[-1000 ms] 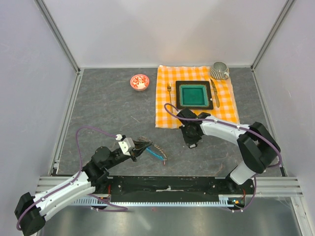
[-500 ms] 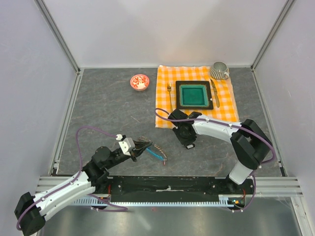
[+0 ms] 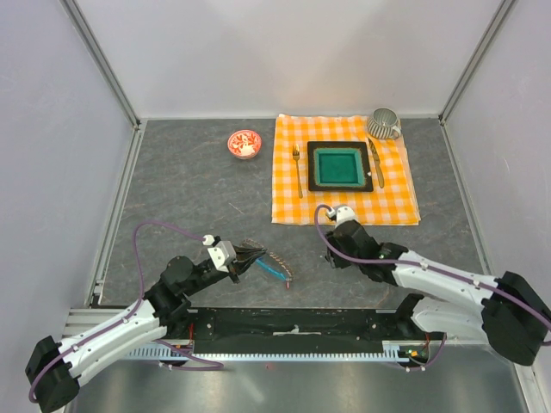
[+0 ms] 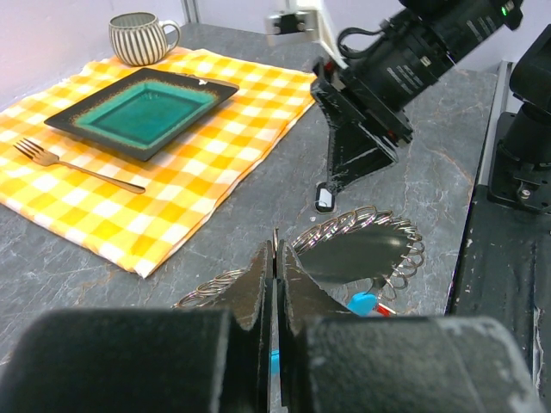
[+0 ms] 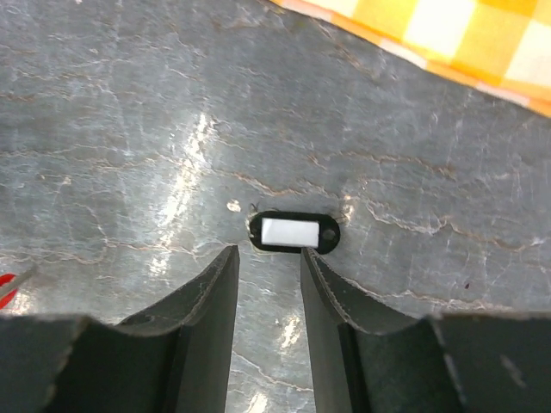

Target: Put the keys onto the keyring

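The keyring (image 3: 274,261) is a thin metal loop with a coiled edge, held up above the table's front; it also shows in the left wrist view (image 4: 366,231). A blue tag (image 4: 362,303) and a red piece (image 4: 384,311) hang on it. My left gripper (image 3: 247,255) is shut on the ring's wire (image 4: 275,245). My right gripper (image 3: 332,255) is open, fingertips down over a small black tag with a white label (image 5: 293,232) flat on the table. The tag lies just beyond the fingertips (image 5: 225,258), untouched. It also shows in the left wrist view (image 4: 325,198).
An orange checked cloth (image 3: 288,194) at the back right carries a green square plate (image 3: 339,166), a fork (image 3: 297,168), a knife (image 3: 376,162) and a striped mug (image 3: 384,125). A small red-and-white bowl (image 3: 244,144) stands at the back middle.
My right arm has swung round: its forearm now reaches in low from the front right instead of arching over the cloth. Its gripper stays near the same spot. The left arm has not moved.
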Robot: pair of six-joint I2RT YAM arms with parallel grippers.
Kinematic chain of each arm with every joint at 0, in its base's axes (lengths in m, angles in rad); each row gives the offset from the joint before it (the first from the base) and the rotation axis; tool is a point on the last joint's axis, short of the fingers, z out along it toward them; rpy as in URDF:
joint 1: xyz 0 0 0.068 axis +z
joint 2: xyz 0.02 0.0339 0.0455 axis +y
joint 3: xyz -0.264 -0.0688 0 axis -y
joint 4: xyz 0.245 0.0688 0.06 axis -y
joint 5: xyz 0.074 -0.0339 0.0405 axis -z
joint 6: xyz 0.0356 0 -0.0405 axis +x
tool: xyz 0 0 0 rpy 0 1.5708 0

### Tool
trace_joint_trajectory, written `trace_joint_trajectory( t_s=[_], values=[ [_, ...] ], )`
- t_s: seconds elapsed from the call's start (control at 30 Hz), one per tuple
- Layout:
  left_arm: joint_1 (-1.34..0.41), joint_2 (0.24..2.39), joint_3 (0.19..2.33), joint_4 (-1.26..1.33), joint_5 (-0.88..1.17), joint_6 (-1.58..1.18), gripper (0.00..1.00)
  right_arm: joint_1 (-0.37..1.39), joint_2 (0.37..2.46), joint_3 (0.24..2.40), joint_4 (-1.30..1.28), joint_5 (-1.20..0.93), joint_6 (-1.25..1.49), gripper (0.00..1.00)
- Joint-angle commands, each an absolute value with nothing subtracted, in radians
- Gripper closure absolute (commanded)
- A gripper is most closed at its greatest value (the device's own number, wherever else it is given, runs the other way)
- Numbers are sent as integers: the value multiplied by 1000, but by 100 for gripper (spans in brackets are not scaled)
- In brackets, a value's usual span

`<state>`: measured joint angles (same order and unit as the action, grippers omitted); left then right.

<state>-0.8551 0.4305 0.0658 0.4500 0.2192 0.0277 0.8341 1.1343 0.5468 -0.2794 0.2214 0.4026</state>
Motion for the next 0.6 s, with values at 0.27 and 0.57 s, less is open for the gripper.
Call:
trace_joint_trajectory(
  t_s=[0.27, 0.57],
  values=[
    [-857, 419, 91, 517, 212, 43, 98, 873, 1058, 348, 74, 275, 411, 60],
    [-856, 413, 89, 514, 209, 43, 98, 888, 1085, 337, 80, 293, 416, 70]
  ],
)
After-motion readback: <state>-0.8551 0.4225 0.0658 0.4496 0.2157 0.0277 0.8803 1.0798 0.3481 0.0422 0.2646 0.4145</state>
